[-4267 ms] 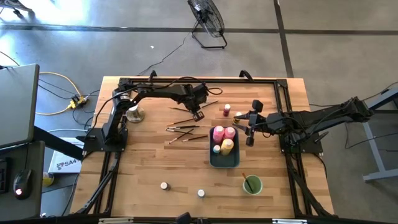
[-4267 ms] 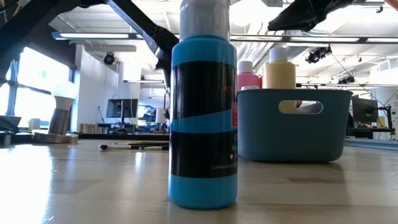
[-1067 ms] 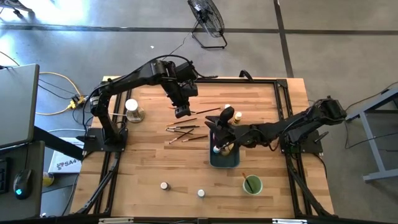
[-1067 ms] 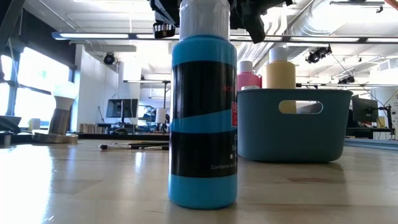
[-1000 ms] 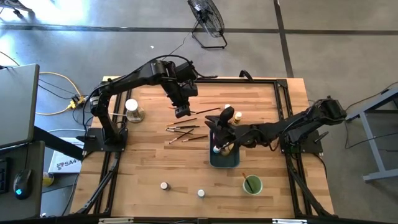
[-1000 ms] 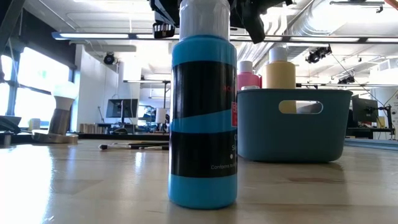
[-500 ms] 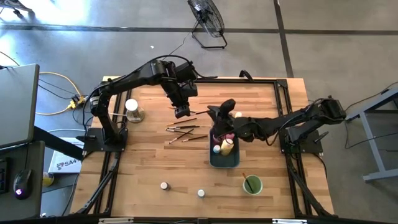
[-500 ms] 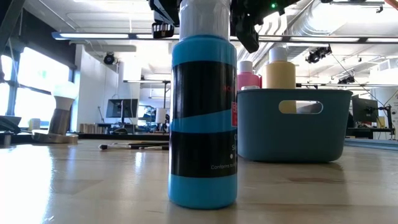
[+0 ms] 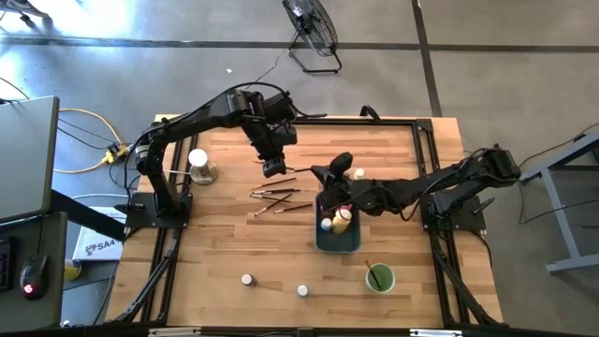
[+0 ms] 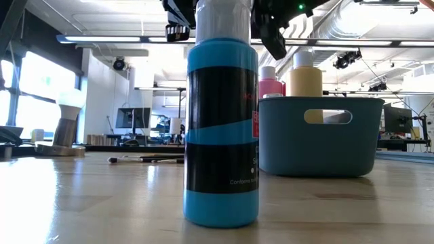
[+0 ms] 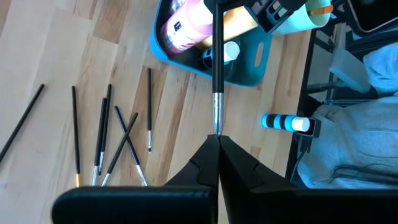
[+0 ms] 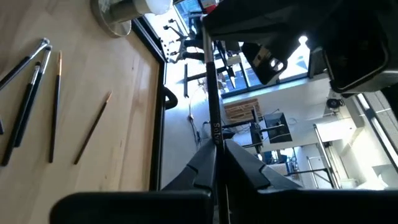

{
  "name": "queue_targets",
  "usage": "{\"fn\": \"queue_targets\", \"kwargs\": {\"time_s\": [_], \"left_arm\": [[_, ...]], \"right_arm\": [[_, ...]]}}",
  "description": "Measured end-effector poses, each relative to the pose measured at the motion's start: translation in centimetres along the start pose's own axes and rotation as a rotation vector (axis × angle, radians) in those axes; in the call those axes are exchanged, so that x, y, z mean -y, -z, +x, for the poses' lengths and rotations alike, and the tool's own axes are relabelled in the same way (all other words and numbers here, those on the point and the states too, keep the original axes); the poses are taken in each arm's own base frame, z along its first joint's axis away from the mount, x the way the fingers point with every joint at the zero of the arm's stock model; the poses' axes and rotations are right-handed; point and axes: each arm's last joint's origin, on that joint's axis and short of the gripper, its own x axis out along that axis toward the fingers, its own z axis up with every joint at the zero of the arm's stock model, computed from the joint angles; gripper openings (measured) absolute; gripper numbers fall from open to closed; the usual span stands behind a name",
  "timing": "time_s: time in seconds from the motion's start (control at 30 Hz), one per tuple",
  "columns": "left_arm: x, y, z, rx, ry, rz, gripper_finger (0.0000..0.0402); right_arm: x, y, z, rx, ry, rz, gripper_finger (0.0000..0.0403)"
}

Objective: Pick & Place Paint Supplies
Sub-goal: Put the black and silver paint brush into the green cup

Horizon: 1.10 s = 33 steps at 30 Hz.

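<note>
Beyond left end effector (image 11: 217, 140), paintbrush (image 11: 217, 68), seen from above

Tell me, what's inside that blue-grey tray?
The tray holds a pink bottle, a yellow bottle and a pale-capped jar. Its far end is hidden by the right arm.

Blue-grey tray (image 9: 350, 242) mid-table; green cup (image 9: 380, 278) near it; floor fan (image 9: 314, 33) beyond.

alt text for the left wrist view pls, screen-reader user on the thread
The left gripper is shut on a thin dark paintbrush that points out toward a blue tray holding a pink bottle and a yellow bottle. More paintbrushes lie loose on the wooden table, and a blue bottle with black bands shows to the right of the tray.
</note>
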Motion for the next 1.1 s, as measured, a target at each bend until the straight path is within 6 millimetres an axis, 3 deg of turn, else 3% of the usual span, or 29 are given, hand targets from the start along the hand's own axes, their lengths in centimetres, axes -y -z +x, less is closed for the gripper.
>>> {"fn": "queue_targets", "kwargs": {"time_s": [0.37, 0.73, 0.93, 1.1], "left_arm": [[0.1, -0.2, 0.0, 0.014, 0.016, 0.013, 0.0007], [0.0, -0.2, 0.0, 0.020, 0.002, 0.104, 0.0074], [-0.4, -0.3, -2.4, 0.050, -0.017, 0.099, 0.0090], [-0.5, -0.6, -5.6, 0.153, -0.043, 0.099, 0.0090]], "right_arm": [[-0.1, 0.1, 0.0, -0.013, -0.005, -0.008, 0.0007], [-0.2, 0.2, 0.0, -0.020, -0.014, -0.017, 0.0005], [-0.5, 0.4, 0.0, -0.034, -0.036, -0.035, 0.0005], [0.1, 0.5, -0.3, -0.072, 0.000, 0.010, 0.0005]]}}
